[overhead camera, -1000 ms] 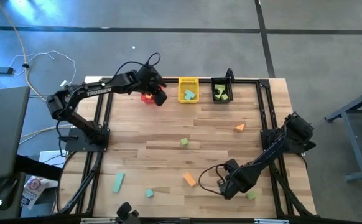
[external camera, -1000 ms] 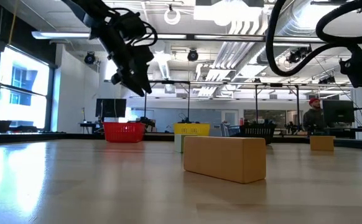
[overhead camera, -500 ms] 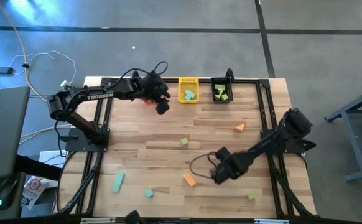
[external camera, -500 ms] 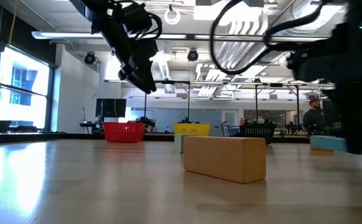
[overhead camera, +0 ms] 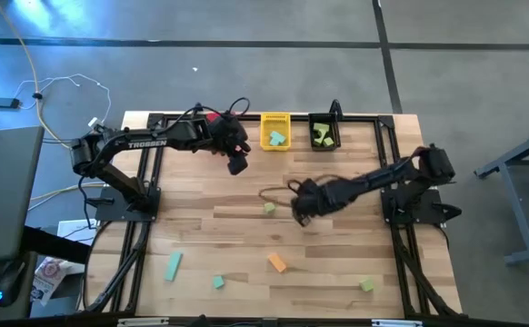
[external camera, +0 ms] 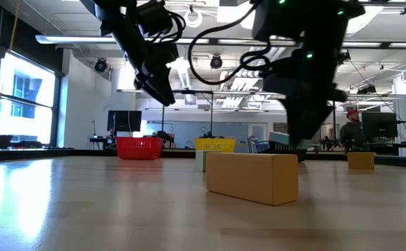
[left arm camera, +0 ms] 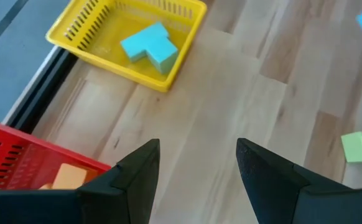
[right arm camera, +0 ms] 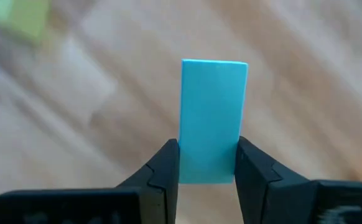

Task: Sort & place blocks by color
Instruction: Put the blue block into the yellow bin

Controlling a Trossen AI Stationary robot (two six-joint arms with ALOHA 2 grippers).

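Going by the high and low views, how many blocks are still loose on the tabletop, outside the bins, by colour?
Orange blocks: 2
Teal blocks: 2
Light green blocks: 2
Total: 6
Not counted: the held teal block, clamped in the right gripper above the table.

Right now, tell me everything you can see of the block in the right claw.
The block is a plain cyan bar with flat faces and crisp edges, foam-like and matte. The right claw pinches its lower end between both fingers, so the bar sticks out lengthwise past the tips. Only the fingers touch it. In the high view the claw holds it over mid-table, near a small green block.
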